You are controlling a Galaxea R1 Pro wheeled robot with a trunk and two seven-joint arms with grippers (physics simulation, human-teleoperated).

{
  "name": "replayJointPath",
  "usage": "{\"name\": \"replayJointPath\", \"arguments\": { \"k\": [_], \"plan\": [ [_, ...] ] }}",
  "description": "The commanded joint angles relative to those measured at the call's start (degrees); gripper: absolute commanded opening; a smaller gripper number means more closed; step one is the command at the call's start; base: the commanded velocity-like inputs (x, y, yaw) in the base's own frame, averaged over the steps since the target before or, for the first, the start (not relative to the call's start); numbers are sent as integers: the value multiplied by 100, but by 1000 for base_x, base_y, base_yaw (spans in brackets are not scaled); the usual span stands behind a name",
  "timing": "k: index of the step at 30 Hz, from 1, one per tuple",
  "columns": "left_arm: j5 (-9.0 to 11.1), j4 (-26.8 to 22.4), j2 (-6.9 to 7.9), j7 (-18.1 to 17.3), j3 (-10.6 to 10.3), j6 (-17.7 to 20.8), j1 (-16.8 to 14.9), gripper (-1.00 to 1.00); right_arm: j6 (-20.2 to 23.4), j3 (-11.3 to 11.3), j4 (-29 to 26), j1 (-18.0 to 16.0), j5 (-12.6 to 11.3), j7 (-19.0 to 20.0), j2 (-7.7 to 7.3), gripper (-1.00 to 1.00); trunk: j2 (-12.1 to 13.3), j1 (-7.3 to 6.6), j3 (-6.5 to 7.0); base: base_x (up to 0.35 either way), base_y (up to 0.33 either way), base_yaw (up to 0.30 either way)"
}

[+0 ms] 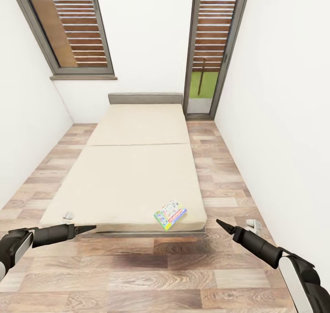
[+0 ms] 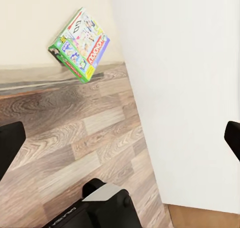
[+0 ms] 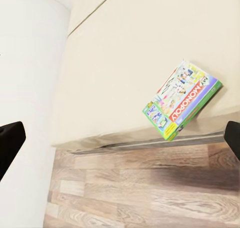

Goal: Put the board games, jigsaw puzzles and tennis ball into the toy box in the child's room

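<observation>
A green-edged Monopoly board game [image 1: 170,214] lies flat at the near right corner of the bed [image 1: 137,166], slightly overhanging the mattress edge. The same box [image 2: 80,44] appears in the left wrist view and again [image 3: 181,100] in the right wrist view. My left gripper [image 1: 87,229] hovers over the floor just before the bed's near left corner, open and empty. My right gripper [image 1: 222,224] hangs to the right of the box, off the bed's corner, open and empty. The table, toy box, jigsaw puzzles and tennis ball are out of view.
White walls [image 1: 284,120] close in on both sides of the narrow room. Two tall dark-framed windows [image 1: 73,29] stand behind the grey headboard [image 1: 145,98]. Wood plank floor [image 1: 151,267] runs before the bed and in strips along each side.
</observation>
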Motion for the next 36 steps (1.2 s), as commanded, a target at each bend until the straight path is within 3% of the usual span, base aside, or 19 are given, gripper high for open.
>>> {"name": "replayJointPath", "arguments": {
  "k": [1, 15, 36],
  "plan": [
    [21, 0, 2, -29, -10, 60, -4, 100, 37, -7, -3, -4, -27, 5, 2, 100, -10, 3, 0, 4, -3, 0],
    [19, 5, 2, -50, -12, 60, -4, 100, 30, -7, -6, -4, -27, 0, 9, 100, -10, 3, 133, 76, -90, 0],
    [19, 2, 2, -45, -16, 63, -4, 100, 22, -7, -28, -4, -12, -2, 18, 100, -10, 3, 333, 4, -5, 0]
  ]
}}
